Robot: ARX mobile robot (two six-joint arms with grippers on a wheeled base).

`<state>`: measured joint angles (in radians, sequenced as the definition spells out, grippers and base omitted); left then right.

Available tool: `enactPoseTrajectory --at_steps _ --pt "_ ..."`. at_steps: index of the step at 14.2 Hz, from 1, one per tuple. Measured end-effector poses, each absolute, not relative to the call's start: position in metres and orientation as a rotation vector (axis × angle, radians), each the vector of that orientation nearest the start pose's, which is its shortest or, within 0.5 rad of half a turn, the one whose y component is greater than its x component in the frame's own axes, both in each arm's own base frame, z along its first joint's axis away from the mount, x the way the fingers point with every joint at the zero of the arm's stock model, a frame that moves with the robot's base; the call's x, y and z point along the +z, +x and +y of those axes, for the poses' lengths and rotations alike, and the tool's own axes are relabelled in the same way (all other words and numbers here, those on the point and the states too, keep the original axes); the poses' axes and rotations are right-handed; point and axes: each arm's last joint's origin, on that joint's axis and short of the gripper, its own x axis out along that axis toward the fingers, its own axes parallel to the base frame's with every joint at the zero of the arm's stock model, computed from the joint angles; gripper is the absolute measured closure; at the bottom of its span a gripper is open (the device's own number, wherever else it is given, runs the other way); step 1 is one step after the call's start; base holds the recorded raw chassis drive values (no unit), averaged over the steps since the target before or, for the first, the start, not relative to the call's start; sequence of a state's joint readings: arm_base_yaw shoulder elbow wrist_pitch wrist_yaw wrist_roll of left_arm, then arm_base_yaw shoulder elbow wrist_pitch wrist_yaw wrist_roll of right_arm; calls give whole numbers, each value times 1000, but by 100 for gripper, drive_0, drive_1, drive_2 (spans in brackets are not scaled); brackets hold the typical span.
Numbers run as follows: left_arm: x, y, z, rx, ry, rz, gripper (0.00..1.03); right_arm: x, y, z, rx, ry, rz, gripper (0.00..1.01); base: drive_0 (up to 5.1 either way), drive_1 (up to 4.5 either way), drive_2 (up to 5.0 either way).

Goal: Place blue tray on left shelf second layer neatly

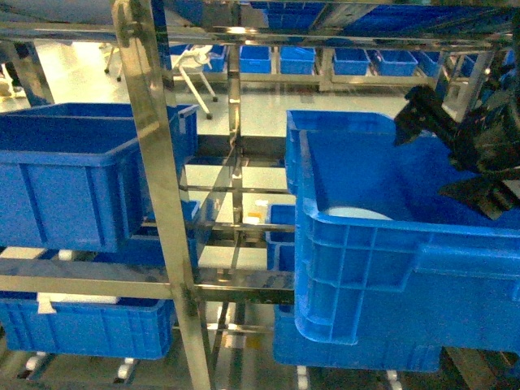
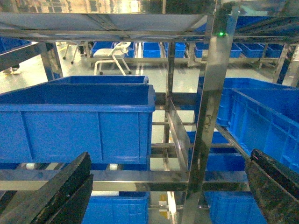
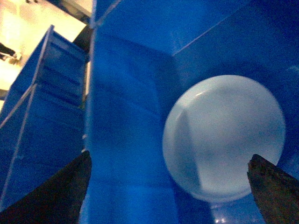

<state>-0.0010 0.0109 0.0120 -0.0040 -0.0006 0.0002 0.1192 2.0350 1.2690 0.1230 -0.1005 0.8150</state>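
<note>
Tray not yet picked up; the placing is all still to do.

The blue tray [image 3: 224, 137] lies flat in the bottom of the big crate [image 1: 390, 268] on the right. The right gripper [image 3: 168, 186] hangs over it, jaws spread wide and empty. The left gripper [image 2: 168, 191] faces the left shelf second layer [image 2: 117, 175], jaws wide apart too, holding nothing. Lifting, carrying across and setting down neatly all remain.

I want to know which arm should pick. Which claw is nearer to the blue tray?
Right. The right claw hangs open directly above the blue tray, which lies inside the big blue crate. The left claw is open too, facing the steel rack, away from the tray.
</note>
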Motion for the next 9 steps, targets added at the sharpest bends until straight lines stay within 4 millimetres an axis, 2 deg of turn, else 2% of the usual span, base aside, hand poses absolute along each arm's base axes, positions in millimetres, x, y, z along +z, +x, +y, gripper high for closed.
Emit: enactPoseTrajectory --at_steps 1,2,4,5,8,9 --pt "166 98 0 0 0 3 5 169 413 56 -43 774 680 2 0 0 0" --pt "166 98 0 0 0 3 5 169 400 55 -48 759 690 4 0 0 0" --pt "166 98 0 0 0 3 5 155 374 51 -92 723 738 3 0 0 0" --pt "166 98 0 0 0 3 5 154 357 49 -100 691 745 3 0 0 0" --pt "166 98 0 0 0 3 5 196 293 51 -1 536 551 3 0 0 0" --pt "166 98 0 0 0 3 5 188 276 48 4 477 538 3 0 0 0"
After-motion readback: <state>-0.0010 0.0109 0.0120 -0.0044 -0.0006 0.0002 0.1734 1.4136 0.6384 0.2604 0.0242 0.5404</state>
